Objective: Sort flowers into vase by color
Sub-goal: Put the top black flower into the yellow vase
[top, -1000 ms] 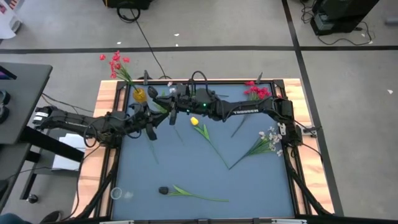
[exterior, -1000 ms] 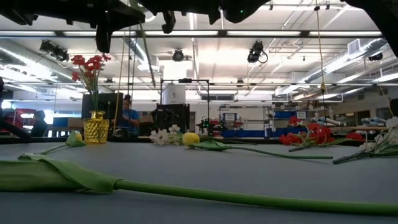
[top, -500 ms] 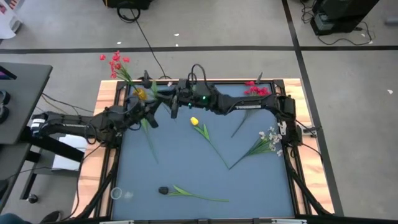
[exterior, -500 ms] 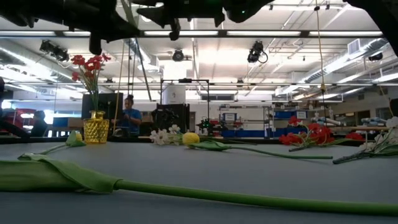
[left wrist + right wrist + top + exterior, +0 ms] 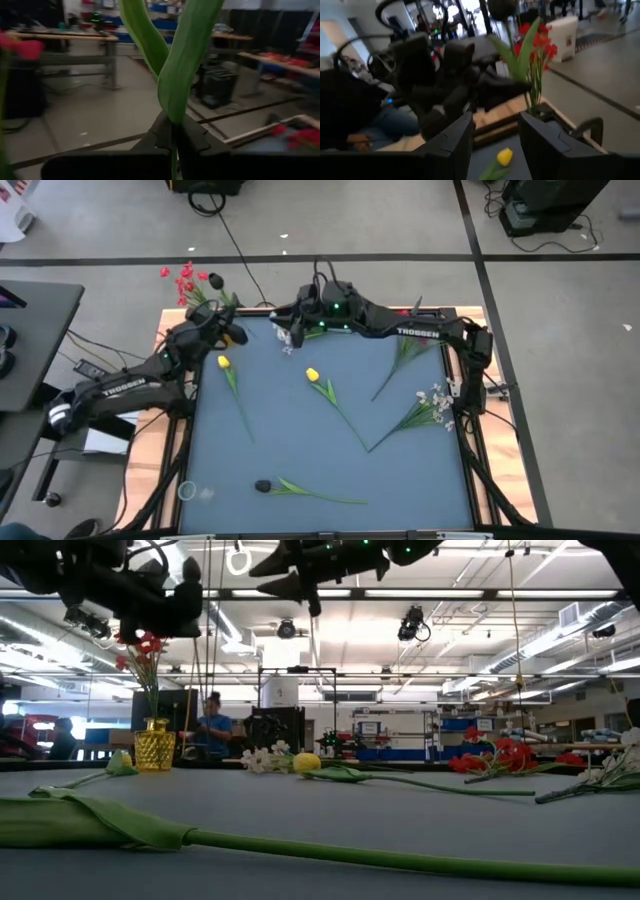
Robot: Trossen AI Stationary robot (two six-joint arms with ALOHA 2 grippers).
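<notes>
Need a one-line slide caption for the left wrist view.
Left gripper clamps a green flower stem, leaves rising in front of the room behind.

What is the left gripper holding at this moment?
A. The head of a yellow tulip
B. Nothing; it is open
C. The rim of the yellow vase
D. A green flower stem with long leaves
D: in the left wrist view, the left gripper is shut on the green flower stem with long leaves, which rises from between its fingers. The right gripper is open nearby, holding nothing.
</notes>
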